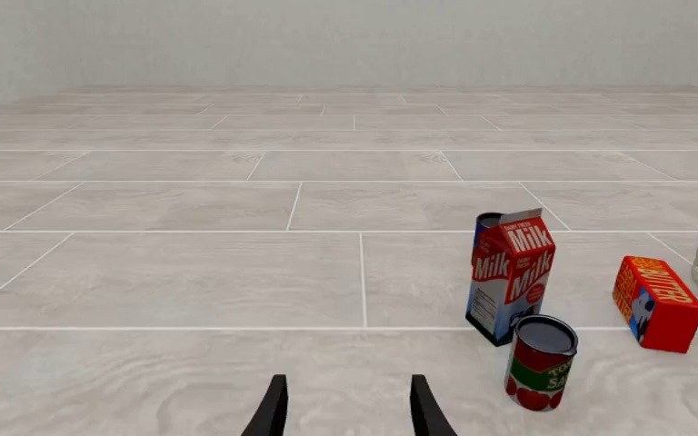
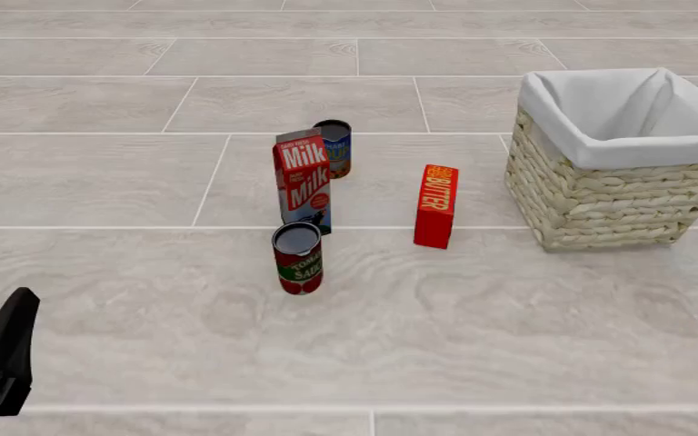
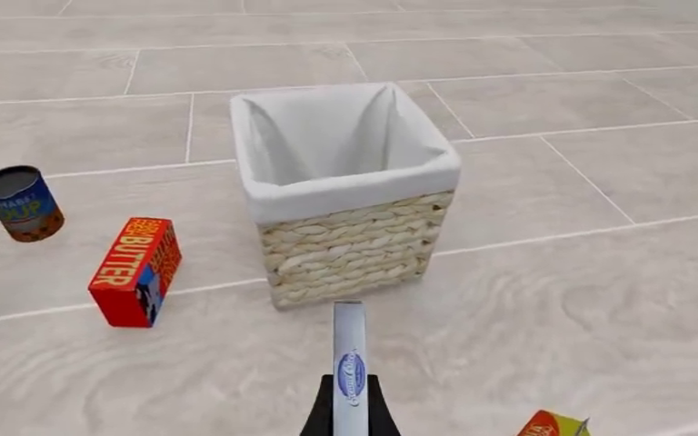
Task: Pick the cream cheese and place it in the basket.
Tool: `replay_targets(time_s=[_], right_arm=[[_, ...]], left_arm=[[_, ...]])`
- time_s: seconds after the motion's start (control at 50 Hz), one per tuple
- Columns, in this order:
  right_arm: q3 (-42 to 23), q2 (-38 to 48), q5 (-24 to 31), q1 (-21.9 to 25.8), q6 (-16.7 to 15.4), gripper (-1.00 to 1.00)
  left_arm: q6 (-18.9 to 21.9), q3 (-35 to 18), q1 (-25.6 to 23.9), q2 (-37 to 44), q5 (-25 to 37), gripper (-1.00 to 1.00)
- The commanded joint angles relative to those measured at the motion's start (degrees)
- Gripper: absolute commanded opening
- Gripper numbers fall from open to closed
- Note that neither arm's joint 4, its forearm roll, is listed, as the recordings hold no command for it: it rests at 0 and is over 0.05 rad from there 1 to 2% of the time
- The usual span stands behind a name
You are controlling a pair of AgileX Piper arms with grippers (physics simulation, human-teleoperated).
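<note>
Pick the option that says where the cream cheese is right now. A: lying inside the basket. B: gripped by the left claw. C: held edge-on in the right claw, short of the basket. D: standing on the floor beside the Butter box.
C: the right wrist view shows the thin pale cream cheese pinched in the right claw, with the basket ahead and its lining bare.

The front view looked down and forward from high behind the arms, taking in the milk carton (image 2: 304, 178), the Butter box (image 2: 436, 205) and the basket (image 2: 622, 173) at upper right of frame. The left wrist view sat low, near the floor, facing level toward the far wall, with the same carton (image 1: 509, 274) and box (image 1: 656, 302) at lower right. The right wrist view looked moderately down from short of the basket (image 3: 344, 193), sharing the box (image 3: 137, 270).
</note>
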Motion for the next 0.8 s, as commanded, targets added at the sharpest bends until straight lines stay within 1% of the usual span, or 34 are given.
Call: replay_targets(time_s=[0.02,0.3,0.4,0.56,0.66,0.7,0.8], right_arm=[[-3.53,3.02,-1.06,1.04,0.78,-1.00],[-7.22,9.82,-4.10,1.69,0.82,-1.00],[-9.28,11.28,-3.98,1.65,0.53,-1.00],[-10.28,13.35,-4.98,2.07,0.44,-1.00],[-11.01,15.71,-5.79,1.97,1.25,-1.00],[-12.58,17.80,-6.12,2.11,1.69,-1.00],[-14.70,19.22,-5.94,2.08,1.40,-1.00]], left_arm=[[0.00,0.00,0.00,0.00,0.00,1.00],[0.00,0.00,0.00,0.00,0.00,1.00],[0.00,0.00,0.00,0.00,0.00,1.00],[0.00,0.00,0.00,0.00,0.00,1.00],[0.00,0.00,0.00,0.00,0.00,1.00],[0.00,0.00,0.00,0.00,0.00,1.00],[0.00,0.00,0.00,0.00,0.00,1.00]])
